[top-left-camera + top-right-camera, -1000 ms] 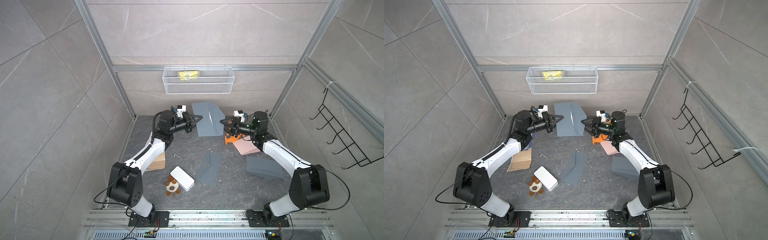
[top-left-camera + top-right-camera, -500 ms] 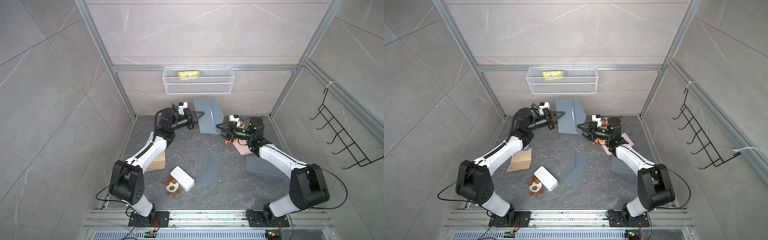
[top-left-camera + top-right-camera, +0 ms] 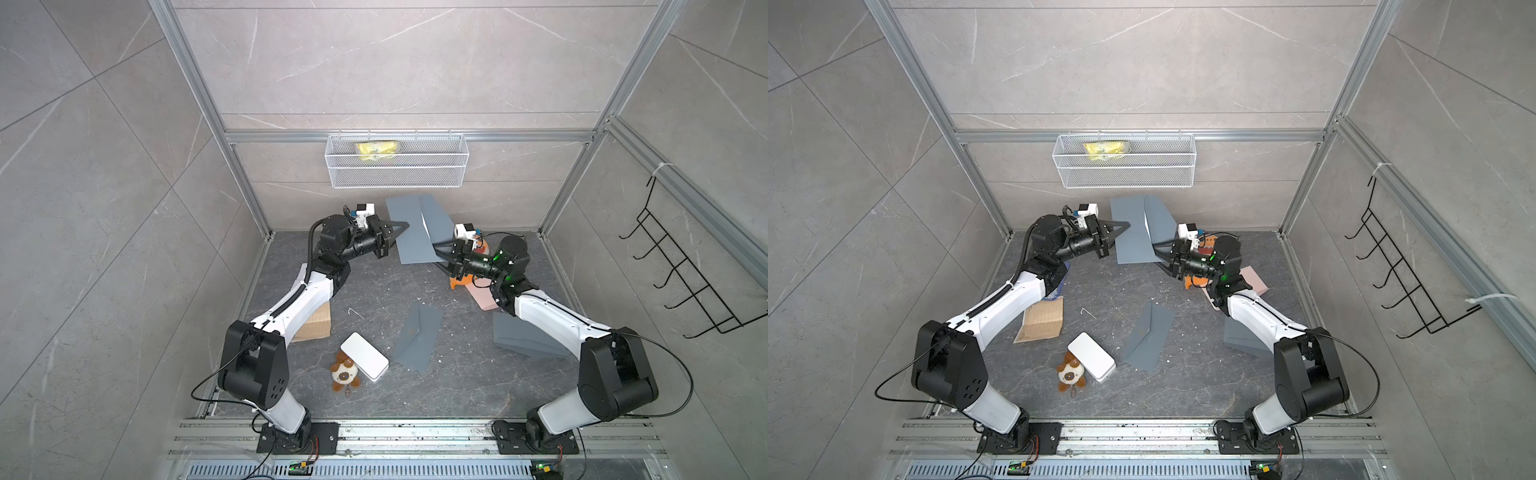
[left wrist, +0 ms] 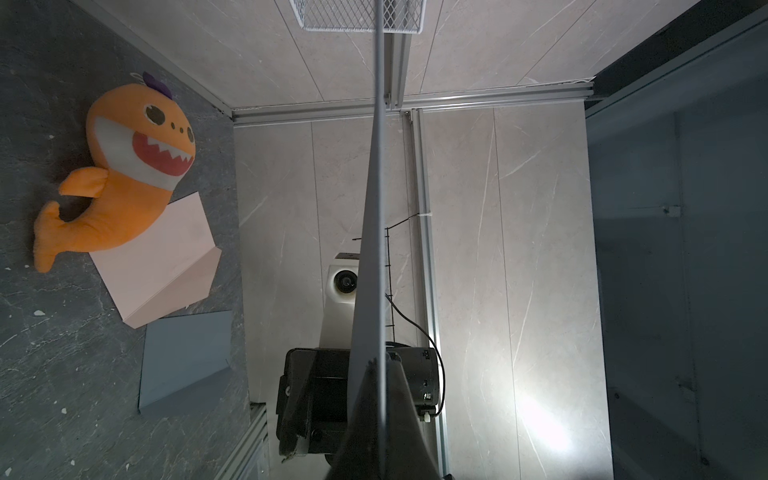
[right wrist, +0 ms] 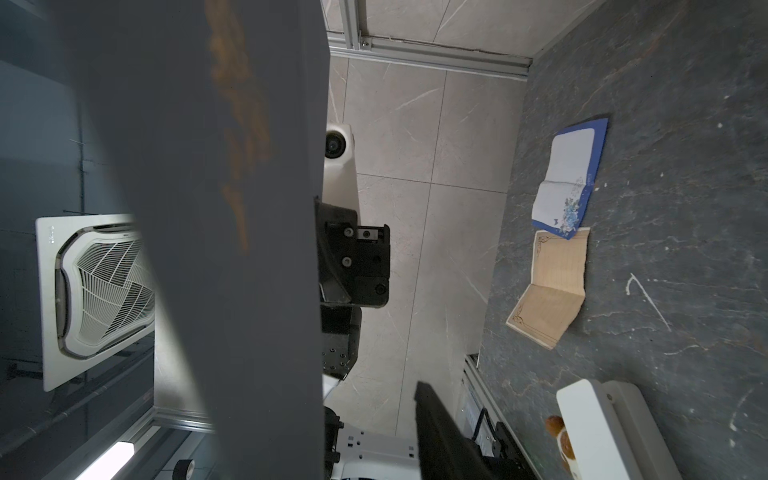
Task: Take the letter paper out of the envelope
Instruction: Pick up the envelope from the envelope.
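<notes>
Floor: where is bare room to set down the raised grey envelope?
Best: the middle floor, bordered by the raised envelope, the tan letter paper, the flat grey envelope and the orange plush. Also the strip between the white box and the front rail. Crowded: the right side, with plush, pink paper and folded grey envelope.

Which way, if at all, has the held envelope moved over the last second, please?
Yes, upward in a top view: the envelope now sits nearer the basket.

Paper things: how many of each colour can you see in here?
grey envelopes: 3
pink envelope: 1
brown letter paper: 1
blue-and-white letter paper: 1
Total: 6
</notes>
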Tool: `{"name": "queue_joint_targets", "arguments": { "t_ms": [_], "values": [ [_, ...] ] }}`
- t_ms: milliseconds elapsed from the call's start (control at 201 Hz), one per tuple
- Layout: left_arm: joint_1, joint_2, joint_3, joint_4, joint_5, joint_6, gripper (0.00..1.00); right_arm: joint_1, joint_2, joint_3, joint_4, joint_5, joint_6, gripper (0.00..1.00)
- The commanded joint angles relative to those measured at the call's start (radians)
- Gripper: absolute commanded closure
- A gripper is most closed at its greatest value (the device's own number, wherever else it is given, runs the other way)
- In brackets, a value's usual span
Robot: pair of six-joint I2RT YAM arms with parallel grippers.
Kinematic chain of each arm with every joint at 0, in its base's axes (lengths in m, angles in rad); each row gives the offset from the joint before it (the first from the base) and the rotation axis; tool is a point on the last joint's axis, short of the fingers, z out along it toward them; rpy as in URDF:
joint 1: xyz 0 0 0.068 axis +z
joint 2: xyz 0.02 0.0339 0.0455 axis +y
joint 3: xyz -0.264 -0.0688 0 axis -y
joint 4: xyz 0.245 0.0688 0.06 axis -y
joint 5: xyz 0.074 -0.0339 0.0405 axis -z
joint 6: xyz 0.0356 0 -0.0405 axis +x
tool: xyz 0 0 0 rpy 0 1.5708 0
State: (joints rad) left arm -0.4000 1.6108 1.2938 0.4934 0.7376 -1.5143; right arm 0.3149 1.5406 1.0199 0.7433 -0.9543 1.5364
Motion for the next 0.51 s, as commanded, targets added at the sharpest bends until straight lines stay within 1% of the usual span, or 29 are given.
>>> {"name": "queue_joint_targets", "arguments": {
  "t_ms": [0,174,269,328,388,503],
  "values": [
    [-0.011,0.000,0.035,0.004,0.028,0.031,1.00,0.008,-0.004,-0.005,0.098,-0.011,0.055,0.62],
    [-0.010,-0.002,0.000,-0.003,0.041,0.051,1.00,0.008,-0.002,0.008,0.098,-0.039,0.065,0.71],
    [-0.011,-0.006,-0.002,-0.038,0.053,0.080,1.00,0.009,-0.005,0.009,0.079,-0.053,0.061,0.73],
    [-0.010,-0.008,0.007,-0.066,0.069,0.104,1.00,0.009,-0.006,0.016,0.047,-0.071,0.044,0.73],
    [-0.010,-0.006,0.028,-0.109,0.091,0.137,1.00,0.008,-0.006,0.034,-0.012,-0.098,0.009,0.70],
    [-0.010,-0.003,0.082,-0.256,0.144,0.243,1.00,0.004,-0.013,0.068,-0.148,-0.135,-0.076,0.67]
  ]
}}
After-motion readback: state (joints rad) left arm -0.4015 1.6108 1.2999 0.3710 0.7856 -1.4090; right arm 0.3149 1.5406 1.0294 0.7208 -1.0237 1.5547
